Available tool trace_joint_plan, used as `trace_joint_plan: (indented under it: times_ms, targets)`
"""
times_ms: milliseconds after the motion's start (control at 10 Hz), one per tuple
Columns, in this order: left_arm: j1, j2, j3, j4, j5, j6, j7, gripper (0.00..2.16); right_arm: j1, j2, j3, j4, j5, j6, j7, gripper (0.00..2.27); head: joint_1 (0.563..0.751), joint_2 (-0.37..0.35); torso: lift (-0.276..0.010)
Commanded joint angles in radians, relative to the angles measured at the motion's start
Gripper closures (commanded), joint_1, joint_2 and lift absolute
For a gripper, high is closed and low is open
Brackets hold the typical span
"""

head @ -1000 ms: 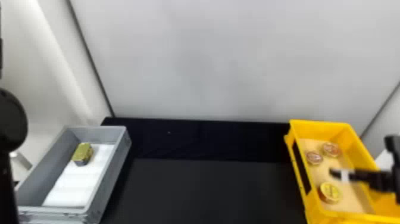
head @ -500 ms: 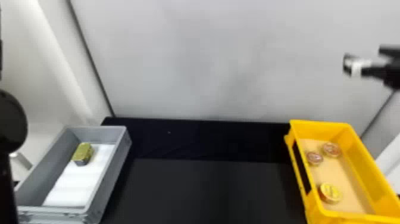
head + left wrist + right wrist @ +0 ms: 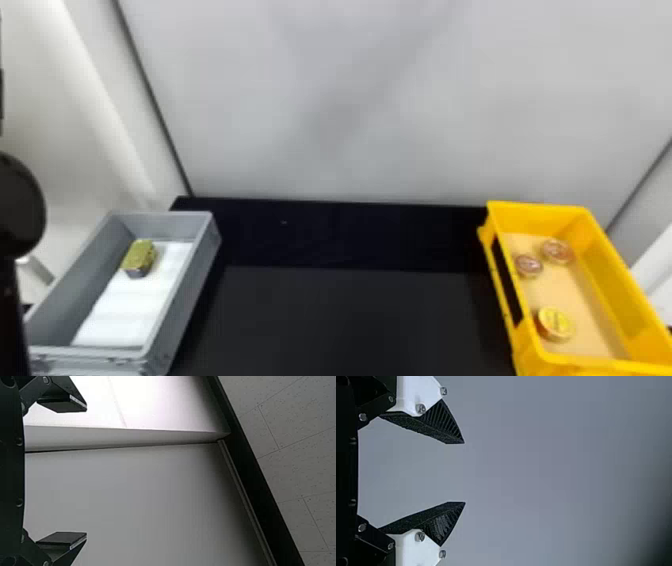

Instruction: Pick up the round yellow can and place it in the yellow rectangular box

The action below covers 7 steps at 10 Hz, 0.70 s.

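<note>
The round yellow can (image 3: 555, 324) lies inside the yellow rectangular box (image 3: 609, 250), toward its near end, resting on the tan floor of the box. In the right wrist view my right gripper (image 3: 464, 473) stands open with nothing between its fingers, against a plain grey background. The left arm is parked at the left edge of the head view; in the left wrist view my left gripper (image 3: 86, 471) is wide open and holds nothing, facing pale wall panels.
Two round reddish cans (image 3: 528, 265) lie farther back in the yellow box. At the left, a grey box (image 3: 200, 280) with a white liner (image 3: 125, 310) holds a yellow-green angular can (image 3: 139, 258). A black table (image 3: 350, 320) lies between the boxes.
My right gripper was over the yellow box, rose in front of the back wall, and has left the head view. The cans and both boxes stay where they were.
</note>
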<state>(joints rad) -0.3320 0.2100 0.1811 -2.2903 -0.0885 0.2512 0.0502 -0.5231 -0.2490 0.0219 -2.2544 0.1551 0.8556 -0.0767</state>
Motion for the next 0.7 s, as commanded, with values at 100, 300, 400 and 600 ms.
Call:
trace_joint_plan:
  times_ms: [100, 300, 400, 600]
  targets:
    - [0.019, 0.000, 0.018, 0.000, 0.000, -0.012, -0.001, 0.14, -0.057, 0.007, 0.130, -0.022, 0.146, 0.064, -0.094, 0.35, 0.663, 0.054, -0.003]
    - [0.021, -0.001, 0.022, 0.003, -0.002, -0.019, -0.001, 0.14, -0.075, 0.010, 0.219, -0.030, 0.210, 0.211, -0.298, 0.35, 0.663, 0.054, -0.003]
    - [0.021, 0.000, 0.023, 0.002, 0.000, -0.019, -0.001, 0.14, -0.064, 0.002, 0.225, -0.019, 0.209, 0.134, -0.321, 0.35, 0.663, 0.054, -0.003]
    - [0.021, -0.001, 0.023, 0.003, -0.002, -0.019, -0.003, 0.14, -0.068, -0.007, 0.194, 0.035, 0.166, -0.047, -0.203, 0.35, 0.663, 0.054, -0.003]
